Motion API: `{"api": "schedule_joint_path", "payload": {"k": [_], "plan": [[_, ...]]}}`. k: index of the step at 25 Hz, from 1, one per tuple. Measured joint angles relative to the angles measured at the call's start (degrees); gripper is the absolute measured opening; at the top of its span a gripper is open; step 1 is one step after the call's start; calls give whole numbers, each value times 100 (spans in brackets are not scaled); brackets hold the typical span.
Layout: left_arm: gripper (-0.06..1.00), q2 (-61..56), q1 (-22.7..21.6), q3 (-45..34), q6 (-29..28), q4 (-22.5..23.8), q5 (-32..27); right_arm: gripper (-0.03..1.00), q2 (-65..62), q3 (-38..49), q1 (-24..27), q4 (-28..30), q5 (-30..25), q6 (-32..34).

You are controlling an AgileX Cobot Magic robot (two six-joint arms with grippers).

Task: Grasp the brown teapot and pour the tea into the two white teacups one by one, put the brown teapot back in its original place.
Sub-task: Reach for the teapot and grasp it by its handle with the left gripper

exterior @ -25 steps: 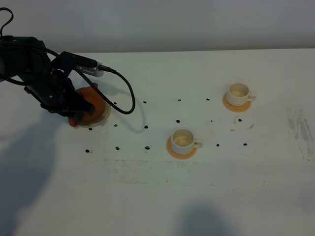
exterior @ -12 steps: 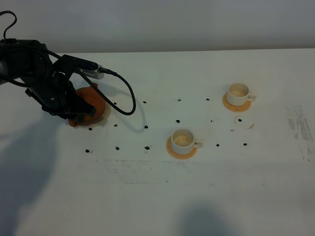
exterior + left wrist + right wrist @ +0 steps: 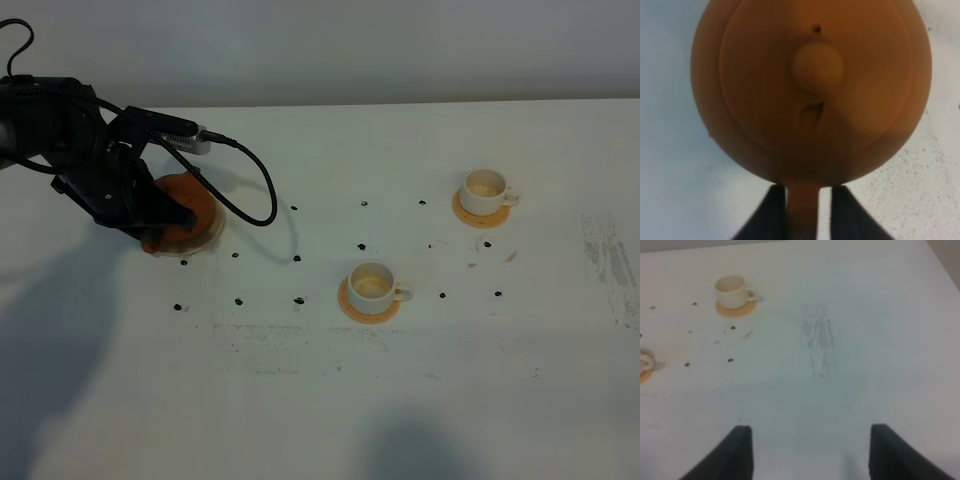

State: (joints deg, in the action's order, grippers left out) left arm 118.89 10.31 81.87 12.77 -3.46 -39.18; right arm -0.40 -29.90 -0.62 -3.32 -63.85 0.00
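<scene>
The brown teapot stands upright on the cream plate at the left of the table. My left gripper is low over it. In the left wrist view the teapot fills the frame. Its loop handle lies between my two dark fingers. One finger is against the handle; a thin light strip shows beside the other. The jaws are slightly open. Two white teacups stand on orange-tan coasters, their insides pale tan. My right gripper is open and empty over bare table.
A black cable loops from the left arm over the table beside the plate. Small black dots mark the tabletop. A grey scuffed patch lies at the far right. The far cup also shows in the right wrist view.
My left arm has shifted slightly toward the back of the table, over the teapot. The teapot stays on the plate. The cups have not moved.
</scene>
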Motion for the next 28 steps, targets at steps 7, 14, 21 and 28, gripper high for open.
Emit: {"api": "schedule_joint_path", "payload": {"k": [7,14,21,28], "plan": [[8,4,0,10,95,161,213,49,0,0,0,0,0,0],[8,19,0,10,284,173,358,49,0,0,0,0,0,0],[8,-1,37,-201,306,181,588,49,0,0,0,0,0,0],[8,-291,80,-534,324,186,886,49,0,0,0,0,0,0]]}}
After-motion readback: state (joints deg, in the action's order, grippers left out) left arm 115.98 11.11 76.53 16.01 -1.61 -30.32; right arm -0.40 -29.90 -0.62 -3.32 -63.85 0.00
